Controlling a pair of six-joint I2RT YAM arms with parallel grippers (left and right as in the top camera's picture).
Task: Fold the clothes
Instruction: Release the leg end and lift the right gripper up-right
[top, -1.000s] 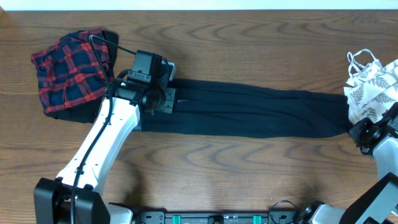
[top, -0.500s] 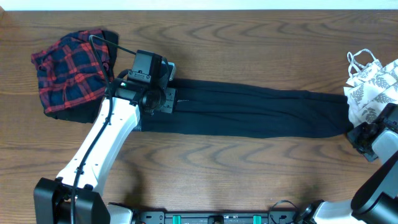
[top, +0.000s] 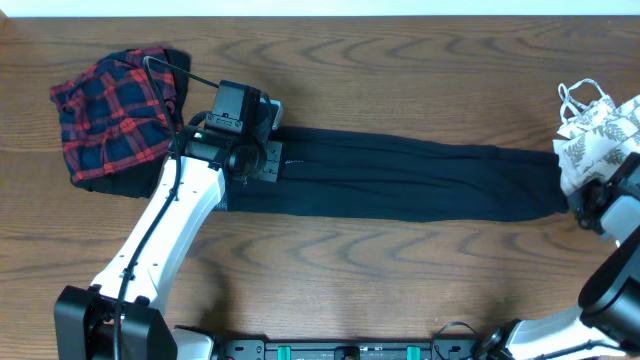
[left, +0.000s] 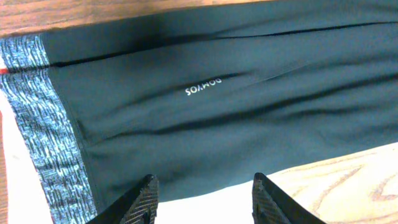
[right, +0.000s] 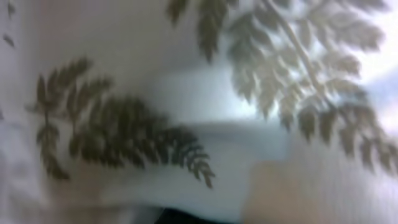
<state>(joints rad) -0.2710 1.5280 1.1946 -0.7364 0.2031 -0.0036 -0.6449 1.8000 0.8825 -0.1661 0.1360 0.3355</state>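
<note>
The clothes lie spread over the table. Long black leggings (top: 420, 180) stretch flat from left to right. Their grey-patterned waistband (left: 43, 130) lies at the left end. My left gripper (top: 268, 158) hovers over that waistband end. In the left wrist view the left gripper (left: 205, 198) stands open above the leggings' (left: 217, 112) near edge, holding nothing. My right gripper (top: 594, 202) is at the far right by the ankle ends, shut. The right wrist view is filled with a blur of the white leaf-print top (right: 186, 93), so its fingers are hidden.
A red-navy plaid piece (top: 108, 120) sits bunched at the back left, beside my left arm (top: 165, 235). The white leaf-print top (top: 600, 130) lies crumpled at the right edge. Bare wooden table (top: 380, 270) runs in front of and behind the leggings.
My right gripper has shifted back toward the leaf-print top. The left arm and the leggings have not moved.
</note>
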